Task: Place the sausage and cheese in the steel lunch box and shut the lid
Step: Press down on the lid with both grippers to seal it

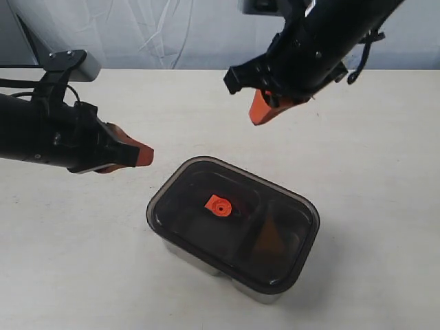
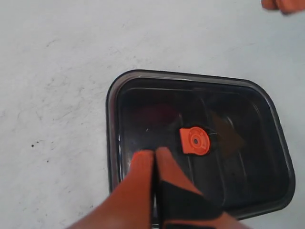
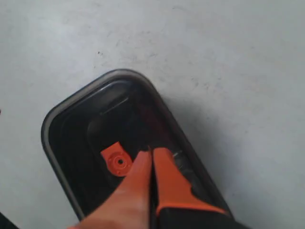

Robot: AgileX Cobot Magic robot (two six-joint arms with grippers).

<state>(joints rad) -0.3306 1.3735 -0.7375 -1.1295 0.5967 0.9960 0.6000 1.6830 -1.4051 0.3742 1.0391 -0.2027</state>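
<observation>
Closest to me is the steel lunch box [image 1: 189, 256], sitting on the pale table [image 1: 385, 172] with only a strip of shiny wall showing under the lid [image 1: 237, 232]. The dark smoky lid lies flat over the whole rim, its small orange valve [image 1: 219, 205] near the centre, and I see no corner riding up, so the box looks closed to me. Whether the seal is pressed fully home I cannot tell.

Through the tinted plastic the cheese [image 1: 269, 237] shows as a dull orange wedge in the compartment on the right. The sausage [image 2: 156, 114] is only a faint reddish smear in the other compartment, clearest from the left wrist view. Both foods seem to be inside, which would leave the job at its end, or nearly so.

The left gripper [image 1: 141, 157] hangs off to the left of the box, clear of it, its orange fingers pressed together on nothing. The right gripper [image 1: 256, 117] hangs above the far side, also pinched closed and empty, tips pointing down toward the lid. Neither touches the box. I take that as arms moving in to press the lid fully home.

Nothing else lies on the table, and nothing blocks either arm.
</observation>
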